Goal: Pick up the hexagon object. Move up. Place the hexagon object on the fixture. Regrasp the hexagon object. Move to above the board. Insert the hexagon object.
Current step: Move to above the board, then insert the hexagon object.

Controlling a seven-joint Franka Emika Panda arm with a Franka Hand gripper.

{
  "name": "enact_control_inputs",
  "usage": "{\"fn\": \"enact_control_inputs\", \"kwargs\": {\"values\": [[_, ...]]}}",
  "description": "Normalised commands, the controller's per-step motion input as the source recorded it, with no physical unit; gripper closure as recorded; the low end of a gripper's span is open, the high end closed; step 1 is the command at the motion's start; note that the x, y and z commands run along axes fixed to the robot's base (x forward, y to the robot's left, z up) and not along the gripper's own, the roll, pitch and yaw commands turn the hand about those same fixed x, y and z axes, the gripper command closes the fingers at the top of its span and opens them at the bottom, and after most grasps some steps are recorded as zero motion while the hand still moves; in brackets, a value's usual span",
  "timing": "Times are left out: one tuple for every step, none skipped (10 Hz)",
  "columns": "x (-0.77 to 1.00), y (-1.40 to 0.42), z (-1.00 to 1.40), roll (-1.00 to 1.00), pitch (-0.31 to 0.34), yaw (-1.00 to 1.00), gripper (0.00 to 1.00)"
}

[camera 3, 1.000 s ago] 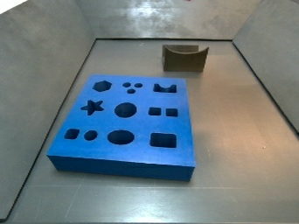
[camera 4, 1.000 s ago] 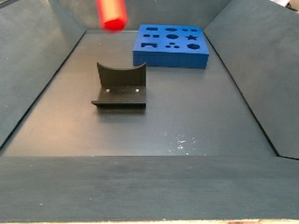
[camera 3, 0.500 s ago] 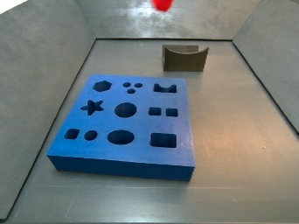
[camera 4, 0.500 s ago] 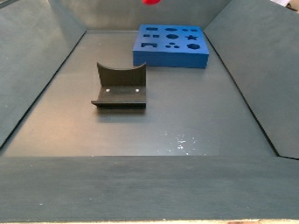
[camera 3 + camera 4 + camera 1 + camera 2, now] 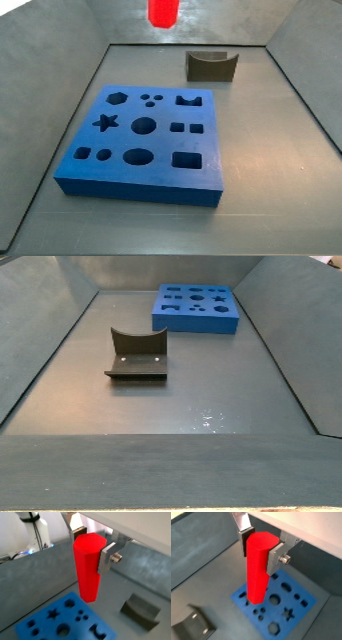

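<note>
While clamped in gripper (image 5: 92,543), hexagon object (image 5: 87,569), above board (image 5: 278,601)

Tool (image 5: 93,548) holds the hexagon object (image 5: 87,569) upright between its fingers, high above the board (image 5: 278,604). In a side view, the fixture (image 5: 211,66) stands behind the board (image 5: 147,135), apart, both on the floor (image 5: 274,150).

I see hexagon object (image 5: 162,12) shifted toward the bin's left wall and lower in a side view, gripper (image 5: 93,543) clamped on it, out of the opposite view
</note>
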Motion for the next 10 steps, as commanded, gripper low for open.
{"fn": "enact_control_inputs", "kwargs": {"values": [[-0.09, 0.01, 0.01, -0.60, -0.199, -0.04, 1.00], [-0.07, 0.01, 0.00, -0.37, -0.132, -0.02, 1.00], [-0.05, 0.01, 0.01, -0.25, -0.093, -0.02, 1.00], [-0.04, 0.02, 0.00, -0.20, -0.078, -0.01, 1.00], [0.00, 0.00, -0.07, 0.00, 0.000, 0.00, 1.00], [0.00, 0.00, -0.09, 0.00, 0.000, 0.00, 1.00], [0.01, 0.00, -0.08, 0.00, 0.000, 0.00, 1.00], [0.00, 0.00, 0.00, 0.00, 0.013, 0.00, 1.00], [0.00, 0.00, -0.04, 0.00, 0.000, 0.00, 1.00], [-0.02, 0.00, -0.22, 0.00, 0.000, -0.01, 1.00]]}}
